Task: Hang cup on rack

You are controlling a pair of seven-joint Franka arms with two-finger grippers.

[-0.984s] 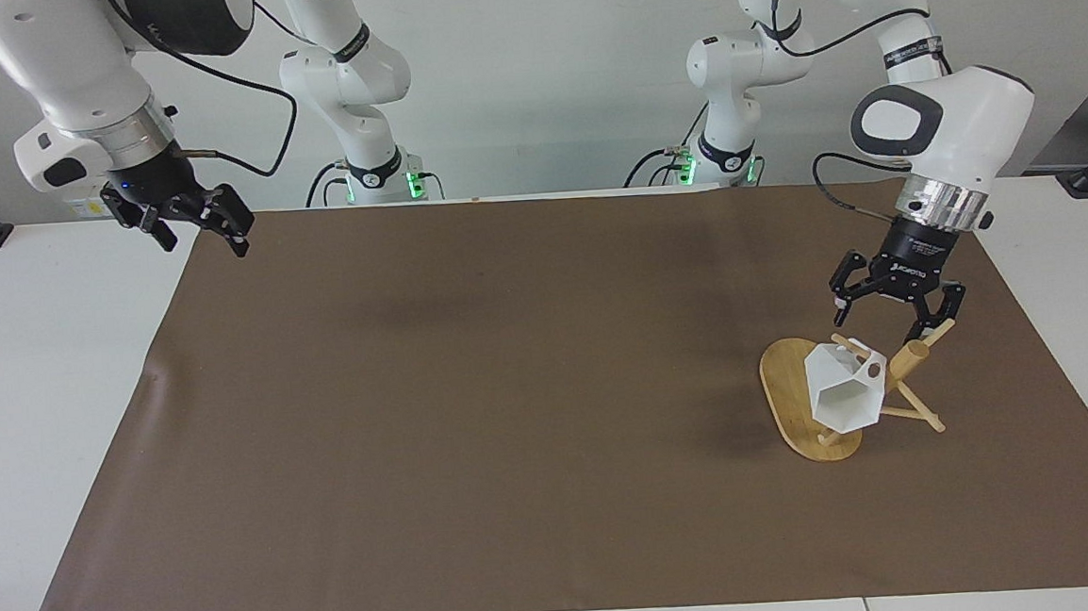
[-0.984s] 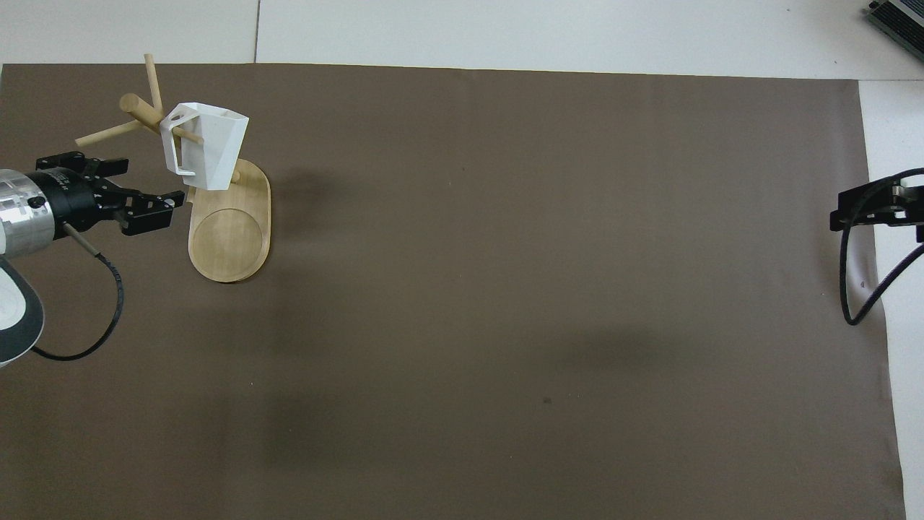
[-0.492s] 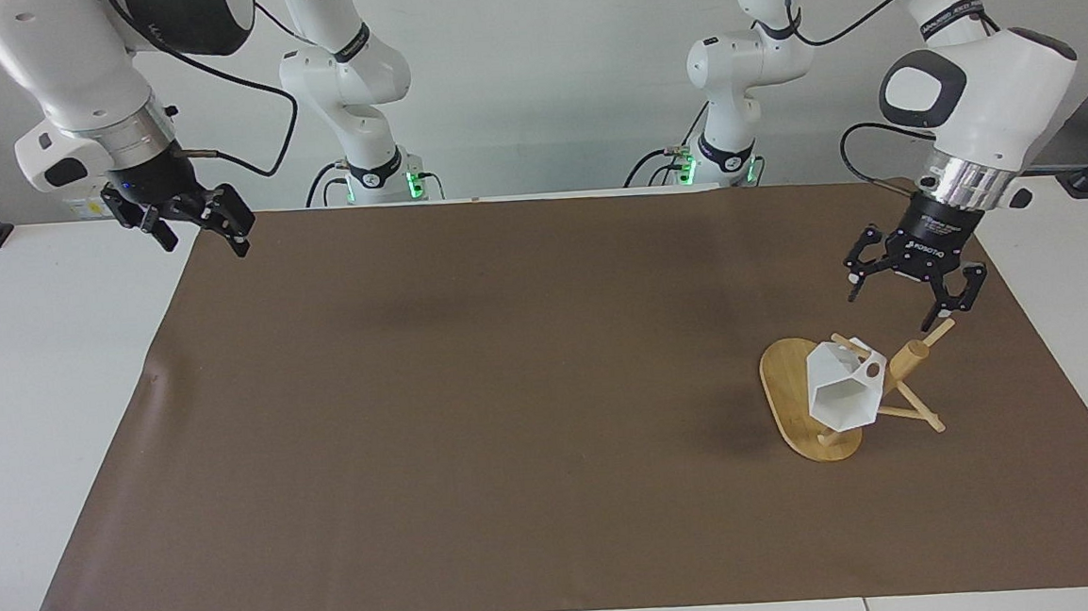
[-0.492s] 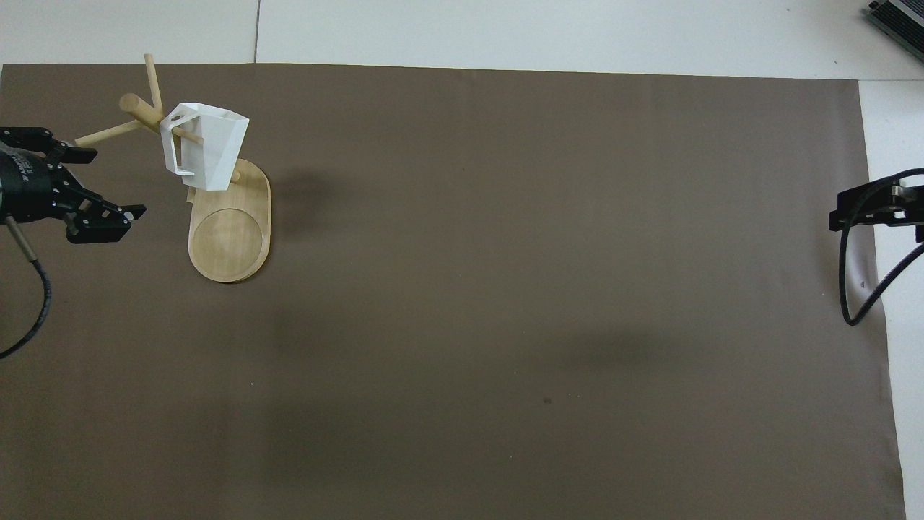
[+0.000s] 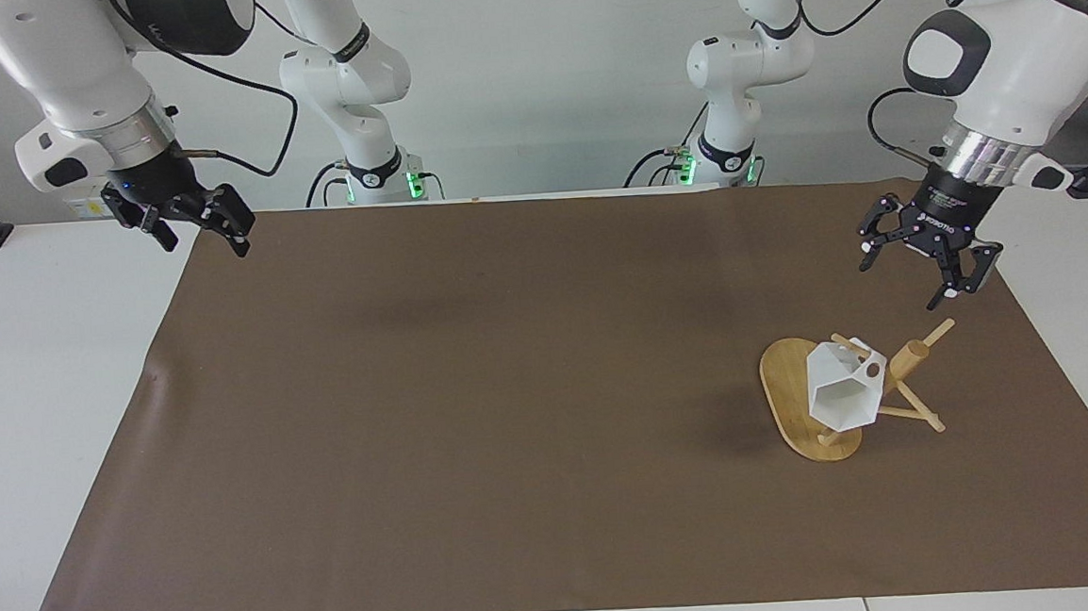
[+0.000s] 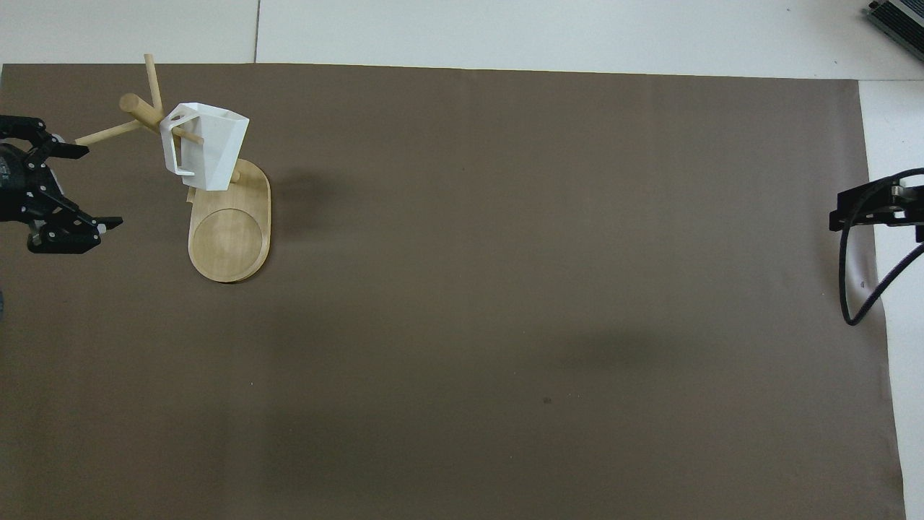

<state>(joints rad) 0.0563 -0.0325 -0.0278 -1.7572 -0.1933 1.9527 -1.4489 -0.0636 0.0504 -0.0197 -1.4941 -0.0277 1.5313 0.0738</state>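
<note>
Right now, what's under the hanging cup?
Directly under the cup sits the rack's oval base on the brown mat. The cup hangs by its handle on a peg. It covers the post's middle and part of the base.

**Two high cameras, half a turn apart**

The facing view looks from high across the table point(image 5: 2, 395) toward the robots — both arm bases line the top edge, the whole brown mat point(image 5: 474, 395) fits in frame, and white table shows at either end. The overhead view sits above the robots' own end, looking forward and steeply down, closer in, so the mat point(image 6: 505, 289) nearly fills it. Both share the mat and the rack point(image 5: 800, 403) point(image 6: 227, 238) — near the left arm's end, on mirrored sides of the two frames.
</note>
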